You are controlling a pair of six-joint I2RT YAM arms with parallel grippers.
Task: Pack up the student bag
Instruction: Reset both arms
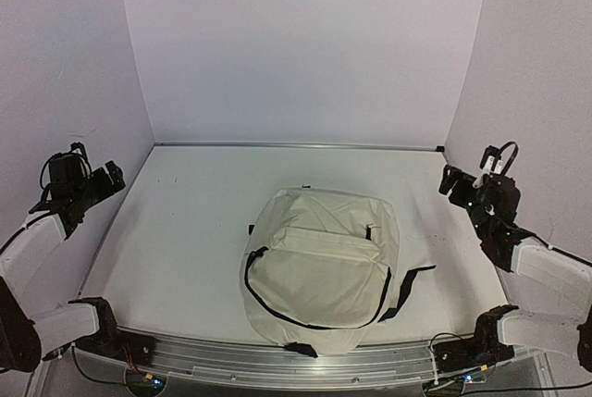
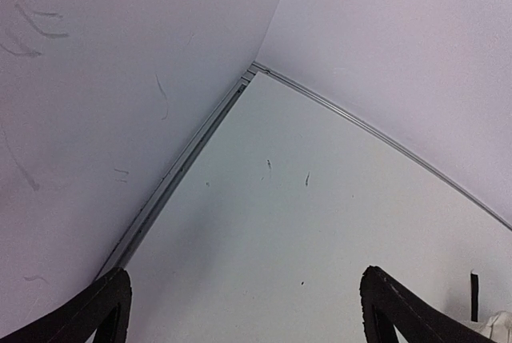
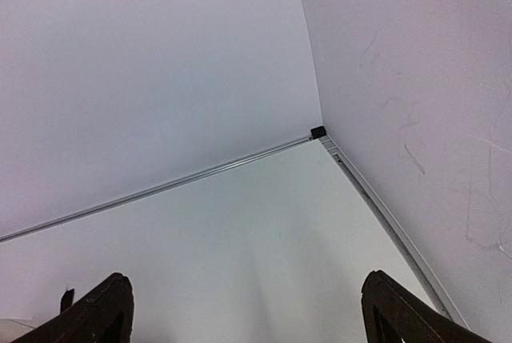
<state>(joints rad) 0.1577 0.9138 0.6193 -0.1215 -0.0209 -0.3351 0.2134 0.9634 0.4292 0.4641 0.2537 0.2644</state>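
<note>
The student bag (image 1: 319,267), a large cream backpack with black zipper trim and black straps, lies flat and closed on the white table near the front middle. A sliver of it shows at the lower right corner of the left wrist view (image 2: 498,325). My left gripper (image 1: 109,178) is raised at the far left, open and empty, well apart from the bag; its fingers (image 2: 104,311) are spread wide. My right gripper (image 1: 450,181) is raised at the far right, open and empty, its fingers (image 3: 400,311) spread wide.
White walls close the table on the left, back and right, with a metal rail (image 1: 296,145) along the back edge. A black strap (image 1: 407,288) trails from the bag's right side. An aluminium rail (image 1: 277,360) runs along the front by the arm bases.
</note>
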